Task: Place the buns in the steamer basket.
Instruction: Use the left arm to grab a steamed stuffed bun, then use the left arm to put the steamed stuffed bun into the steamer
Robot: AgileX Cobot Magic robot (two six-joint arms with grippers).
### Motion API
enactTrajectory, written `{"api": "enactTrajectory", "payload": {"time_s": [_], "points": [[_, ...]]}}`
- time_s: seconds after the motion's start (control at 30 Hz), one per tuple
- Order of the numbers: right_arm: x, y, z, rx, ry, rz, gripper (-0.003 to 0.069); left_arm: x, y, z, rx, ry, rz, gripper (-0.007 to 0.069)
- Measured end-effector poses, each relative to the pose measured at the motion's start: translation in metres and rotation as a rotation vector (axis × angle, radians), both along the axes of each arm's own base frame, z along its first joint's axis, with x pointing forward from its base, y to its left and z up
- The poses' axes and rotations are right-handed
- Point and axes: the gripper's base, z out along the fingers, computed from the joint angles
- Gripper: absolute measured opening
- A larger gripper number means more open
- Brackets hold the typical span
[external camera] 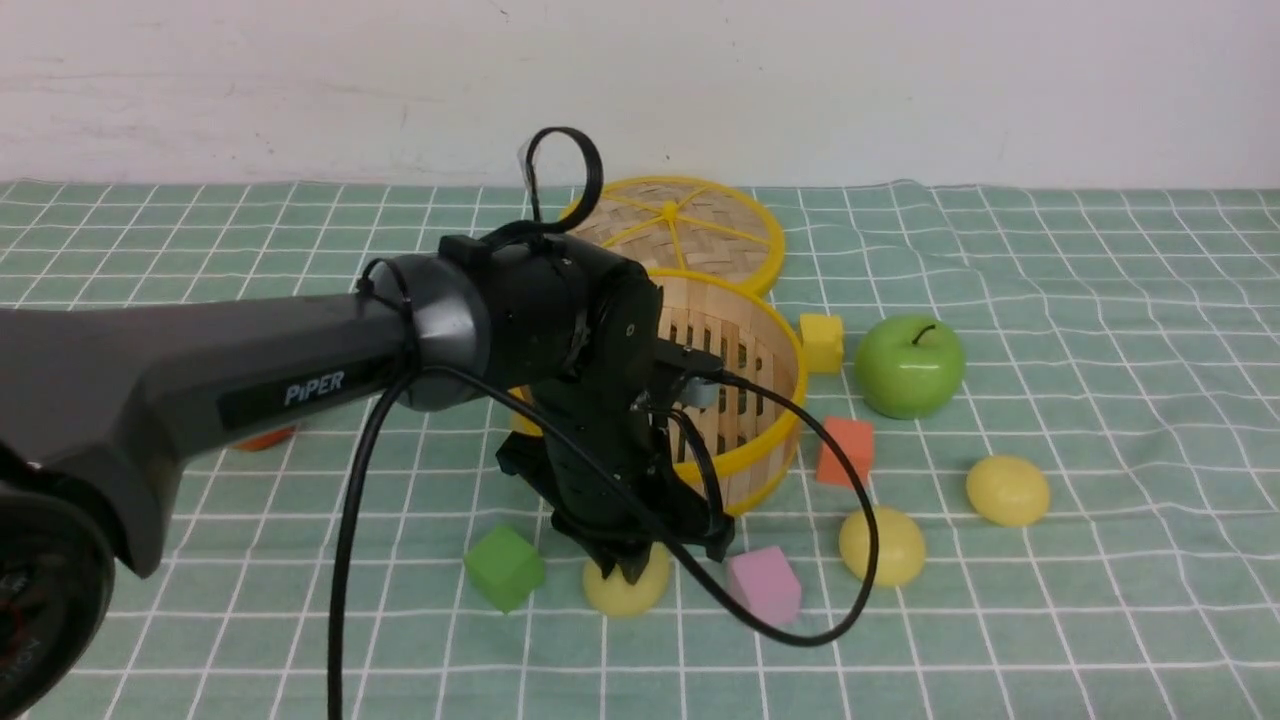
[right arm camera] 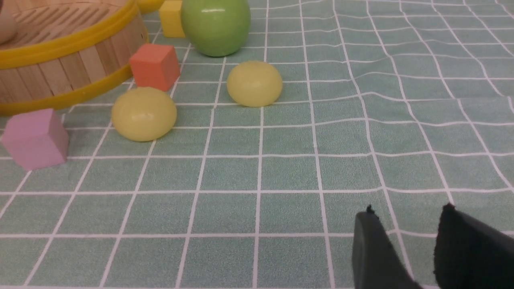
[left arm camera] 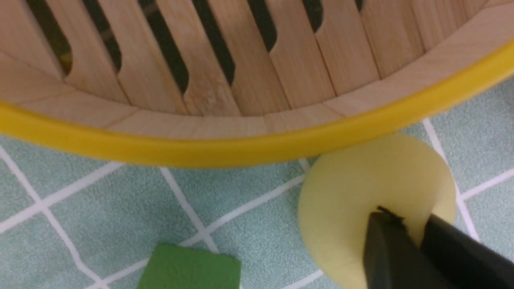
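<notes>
The steamer basket (external camera: 760,455) sits at mid-table; its yellow rim (left arm camera: 241,150) fills the left wrist view. My left gripper (external camera: 628,572) points down just in front of it, its narrow jaws (left arm camera: 405,214) closed on the top of a pale yellow bun (external camera: 620,595) (left arm camera: 345,200) that rests on the cloth. Two more pale yellow buns (external camera: 882,545) (external camera: 1008,490) lie to the right, also in the right wrist view (right arm camera: 143,114) (right arm camera: 254,83). An off-white rounded shape (right arm camera: 5,28) shows inside the basket. My right gripper (right arm camera: 407,208) is open over bare cloth.
The woven lid (external camera: 690,225) lies behind the basket. A green apple (external camera: 910,365), yellow cube (external camera: 822,342), orange cube (external camera: 846,450), pink cube (external camera: 765,585) and green cube (external camera: 505,567) ring the basket. The left arm's cable (external camera: 800,630) loops over the cloth.
</notes>
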Motion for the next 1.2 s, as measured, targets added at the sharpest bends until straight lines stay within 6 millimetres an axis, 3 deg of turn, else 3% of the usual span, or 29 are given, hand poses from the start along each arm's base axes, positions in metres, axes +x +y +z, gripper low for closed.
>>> {"api": "enactTrajectory", "payload": {"time_s": [0.2,0.27,0.4,0.43,0.53,0.63,0.73,0.93,1.03,1.2], "points": [[0.0,0.0,0.0,0.0,0.0,0.0,0.024,-0.002,-0.001,0.01,-0.002,-0.002,-0.008,-0.0013],[0.0,0.0,0.0,0.0,0.0,0.0,0.024,-0.008,-0.004,0.024,-0.012,-0.017,-0.023,-0.0013],[0.0,0.0,0.0,0.0,0.0,0.0,0.024,-0.017,-0.013,0.075,-0.082,-0.106,-0.054,-0.0013],[0.0,0.0,0.0,0.0,0.0,0.0,0.024,-0.017,-0.013,0.078,-0.086,-0.111,-0.056,-0.0013],[0.0,0.0,0.0,0.0,0.0,0.0,0.024,-0.01,-0.015,0.108,-0.103,-0.217,-0.068,-0.0013],[0.0,0.0,0.0,0.0,0.0,0.0,0.024,0.005,-0.012,0.116,-0.062,-0.296,-0.069,-0.0013],[0.0,0.0,0.0,0.0,0.0,0.0,0.024,0.024,-0.01,0.108,-0.031,-0.321,-0.057,-0.0013],[0.0,0.0,0.0,0.0,0.0,0.0,0.024,0.057,-0.005,0.058,0.029,-0.274,-0.046,-0.0013],[0.0,0.0,0.0,0.0,0.0,0.0,0.024,0.064,-0.006,0.037,0.043,-0.25,-0.044,-0.0013],[0.0,0.0,0.0,0.0,0.0,0.0,0.024,0.069,-0.006,0.028,0.036,-0.249,-0.042,0.0011]]}}
